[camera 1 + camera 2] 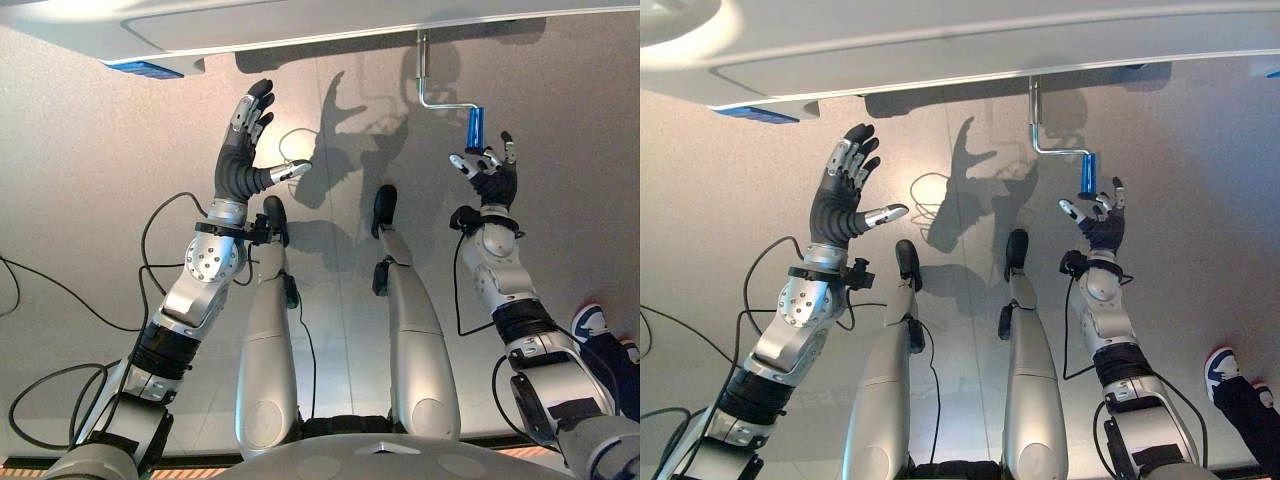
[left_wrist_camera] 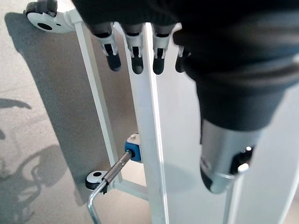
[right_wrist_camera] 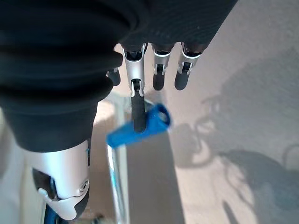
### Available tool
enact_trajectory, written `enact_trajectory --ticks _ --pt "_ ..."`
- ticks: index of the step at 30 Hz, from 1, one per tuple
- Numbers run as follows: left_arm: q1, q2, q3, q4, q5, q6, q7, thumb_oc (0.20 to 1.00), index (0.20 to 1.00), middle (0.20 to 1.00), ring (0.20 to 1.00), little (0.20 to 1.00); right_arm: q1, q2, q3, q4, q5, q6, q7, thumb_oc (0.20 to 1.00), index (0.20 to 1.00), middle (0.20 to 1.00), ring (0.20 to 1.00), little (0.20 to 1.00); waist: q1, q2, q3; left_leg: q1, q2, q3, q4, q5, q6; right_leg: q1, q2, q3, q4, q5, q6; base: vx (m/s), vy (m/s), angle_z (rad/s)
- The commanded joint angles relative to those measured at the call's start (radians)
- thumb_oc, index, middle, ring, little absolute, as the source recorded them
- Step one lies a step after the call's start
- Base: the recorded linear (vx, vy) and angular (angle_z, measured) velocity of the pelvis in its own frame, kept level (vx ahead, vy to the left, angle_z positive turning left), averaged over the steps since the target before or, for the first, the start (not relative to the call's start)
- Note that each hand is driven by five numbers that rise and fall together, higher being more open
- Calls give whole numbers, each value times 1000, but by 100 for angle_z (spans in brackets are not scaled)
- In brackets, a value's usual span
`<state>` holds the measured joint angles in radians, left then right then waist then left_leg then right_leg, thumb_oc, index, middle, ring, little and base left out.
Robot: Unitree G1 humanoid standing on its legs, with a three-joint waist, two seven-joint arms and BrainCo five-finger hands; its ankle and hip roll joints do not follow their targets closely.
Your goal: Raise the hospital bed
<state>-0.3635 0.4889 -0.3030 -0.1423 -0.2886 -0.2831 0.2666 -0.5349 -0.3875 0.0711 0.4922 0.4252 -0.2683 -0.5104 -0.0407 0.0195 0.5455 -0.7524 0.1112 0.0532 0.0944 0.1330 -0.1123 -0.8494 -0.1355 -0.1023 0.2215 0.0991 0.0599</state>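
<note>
Item: bed crank [image 1: 440, 98], steel rod under the hospital bed [image 1: 300, 30] footboard edge, ending in a blue handle [image 1: 475, 127]. Rigid; the handle probably spins, so grip there. Right hand [image 1: 490, 172]: fingers relaxed just below the handle, grasping nothing. Left hand [image 1: 245, 140]: spread, idle.

You have bright, even light from overhead and behind the robot, throwing crisp dark shadows of both raised hands and the crank onto the grey floor [image 1: 90, 130] ahead. The pale outer face of the bed's footboard glares near white and bows at the edges in the head views. In the right wrist view the blue crank handle [image 3: 140, 126] smears with blur.
</note>
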Motion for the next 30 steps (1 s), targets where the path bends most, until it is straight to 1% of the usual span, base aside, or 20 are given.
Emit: enact_trajectory --ticks 1,3,4,7,10,13,15,16,17,18,19,20,21,22,23,27,29,30 --pt "2 42 -5 -125 26 -58 26 1000 1000 1000 1000 1000 -32 -37 -34 -65 -41 -65 -85 1000 1000 1000 1000 1000 12 -39 -26 -61 -27 -49 63 -21 18 19 -27 -16 -37 20 91 0 0 0" --pt "0 38 -10 -129 29 -57 31 1000 1000 1000 1000 1000 -38 -41 -37 -73 -60 -65 -102 1000 1000 1000 1000 1000 12 -40 -26 -67 -27 -50 64 -22 19 14 -27 -17 -38 19 91 16 5 1" --pt "-5 41 -18 -133 36 -63 38 1000 1000 1000 1000 1000 -56 -60 -49 -65 -98 -63 -140 1000 1000 1000 1000 1000 17 -37 -26 -74 -29 -54 64 -23 21 9 -30 -20 -36 17 91 0 0 0" --pt "-10 42 -19 -143 41 -64 48 1000 1000 1000 1000 1000 -59 -55 -52 -107 -127 -70 -166 1000 1000 1000 1000 1000 17 -37 -26 -76 -32 -51 63 -27 23 7 -30 -21 -38 16 91 26 16 5" --pt "-5 44 -18 -151 40 -67 46 1000 1000 1000 1000 1000 -47 -58 -53 -110 -139 -65 -157 1000 1000 1000 1000 1000 19 -42 -26 -75 -35 -52 62 -30 24 8 -30 -21 -43 15 91 20 -1 5" --pt "-3 56 -20 -159 39 -65 38 1000 1000 1000 1000 1000 -39 -56 -40 -104 -110 -61 -126 1000 1000 1000 1000 1000 18 -48 -26 -78 -35 -51 62 -32 25 8 -29 -19 -45 15 91 0 0 0" --pt "-4 63 -18 -161 37 -65 33 1000 1000 1000 1000 1000 -38 -73 -19 -90 -82 -49 -76 1000 1000 1000 1000 1000 20 -54 -26 -79 -35 -51 63 -33 24 10 -28 -20 -49 17 91 0 0 0" --pt "-2 66 -18 -162 33 -63 27 1000 1000 1000 1000 1000 -41 -92 3 -73 -47 -42 -25 1000 1000 1000 1000 1000 21 -58 -26 -80 -35 -50 63 -32 23 11 -27 -22 -52 19 91 0 0 0" --pt "1 75 -13 -161 26 -60 15 1000 1000 1000 1000 1000 -47 -132 44 -48 -11 -14 49 1000 1000 1000 1000 1000 21 -66 -26 -82 -33 -50 63 -31 21 11 -25 -23 -54 19 91 0 0 0" --pt "7 81 -17 -166 22 -56 2 1000 1000 1000 1000 1000 -59 -157 62 -29 -1 8 66 1000 1000 1000 1000 1000 22 -70 -26 -81 -32 -52 63 -31 20 12 -25 -25 -55 19 91 0 0 0" --pt "12 82 -18 -169 13 -55 -6 1000 1000 1000 1000 1000 -86 -183 86 20 29 9 99 1000 1000 1000 1000 1000 23 -74 -26 -82 -32 -51 64 -31 19 14 -24 -26 -56 21 91 0 0 0" --pt "14 88 -20 -173 2 -55 -12 1000 1000 1000 1000 1000 -114 -213 112 61 47 30 133 1000 1000 1000 1000 1000 27 -79 -26 -82 -31 -51 65 -31 18 16 -24 -27 -57 22 91 0 0 0" --pt "19 95 -22 -179 -10 -55 -21 1000 1000 1000 1000 1000 -153 -239 139 103 64 45 147 1000 1000 1000 1000 1000 29 -83 -26 -82 -30 -50 66 -32 16 17 -24 -29 -59 23 91 0 0 0" --pt "21 99 -24 -182 -22 -53 -22 1000 1000 1000 1000 1000 -204 -257 168 172 82 54 161 1000 1000 1000 1000 1000 30 -86 -26 -84 -30 -50 67 -32 15 15 -23 -29 -60 25 90 0 0 0" --pt "13 106 -34 -182 -29 -51 -22 1000 1000 1000 1000 1000 -256 -276 192 257 96 76 180 1000 1000 1000 1000 1000 37 -89 -26 -83 -29 -51 68 -32 13 18 -23 -30 -61 25 90 0 0 0" --pt "-21 105 -56 -183 -60 -47 -37 1000 1000 1000 1000 1000 -425 -299 277 528 151 138 272 1000 1000 1000 1000 1000 49 -90 -26 -93 -30 -52 71 -31 8 18 -22 -38 -65 26 89 0 0 0" --pt "-41 82 -72 -170 -68 -44 -51 1000 1000 1000 1000 1000 -474 -305 296 638 164 170 323 1000 1000 1000 1000 1000 55 -86 -26 -97 -31 -55 69 -30 8 18 -23 -44 -66 25 90 12 14 4" --pt "-53 69 -84 -161 -68 -44 -60 1000 1000 1000 1000 1000 -501 -313 307 701 146 191 351 1000 1000 1000 1000 1000 65 -77 -26 -97 -31 -58 67 -29 9 18 -24 -50 -65 23 90 13 12 6"
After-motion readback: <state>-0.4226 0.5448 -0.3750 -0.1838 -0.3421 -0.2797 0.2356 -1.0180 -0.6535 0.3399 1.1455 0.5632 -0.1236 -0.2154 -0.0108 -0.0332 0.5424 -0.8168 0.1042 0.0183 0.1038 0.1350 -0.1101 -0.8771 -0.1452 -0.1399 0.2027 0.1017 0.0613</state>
